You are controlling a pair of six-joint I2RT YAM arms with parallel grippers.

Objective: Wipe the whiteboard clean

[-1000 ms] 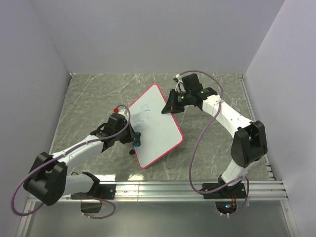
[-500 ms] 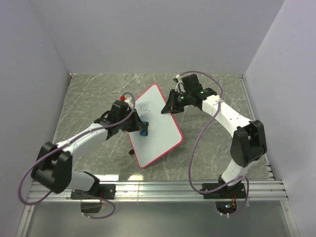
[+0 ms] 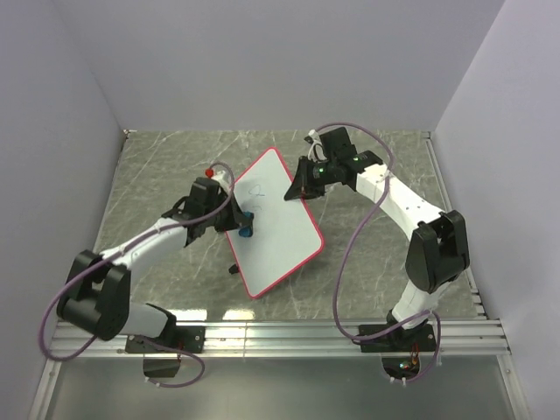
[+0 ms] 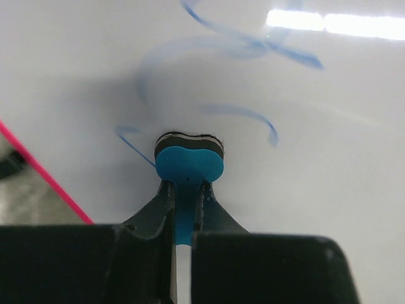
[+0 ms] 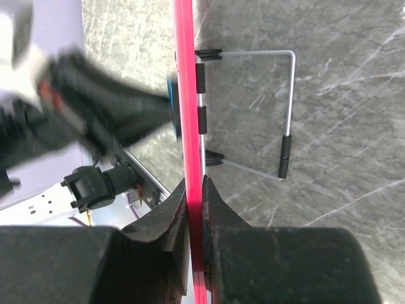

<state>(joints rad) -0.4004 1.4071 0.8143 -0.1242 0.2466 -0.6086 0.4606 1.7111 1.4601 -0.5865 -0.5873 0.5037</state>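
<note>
A: Whiteboard (image 3: 276, 232), position?

B: Mid-table, between the two arms, set corner-on to the arms. Its face leans up off the table (image 3: 376, 254) on a wire stand (image 5: 288, 101) behind it; the right wrist view shows the stand's legs on the marble.

A: Right gripper (image 5: 195, 196)?

B: At the board's far-right edge. Fingers pressed onto the red rim (image 5: 188, 95) from both sides, rim running straight up between them.

A: Left gripper (image 4: 186, 197)?

B: Over the board's left half, close to its left edge. Pinching the stem of a blue eraser (image 4: 188, 166), whose dark pad lies flat against the white face.

A: Marks?

B: Blue scribbles (image 4: 243, 115) just beyond the eraser, toward the board's far corner: a loop, a short arc, a smeared stroke. One thin line ends at the pad's left side. From above, a faint loop and a short arc show there.

A: Room around the board?

B: Broad marble right of it, a narrower strip on its left, only a thin one beyond its far corner. Walls (image 3: 280, 61) close three sides, the back one near the board's far corner.
</note>
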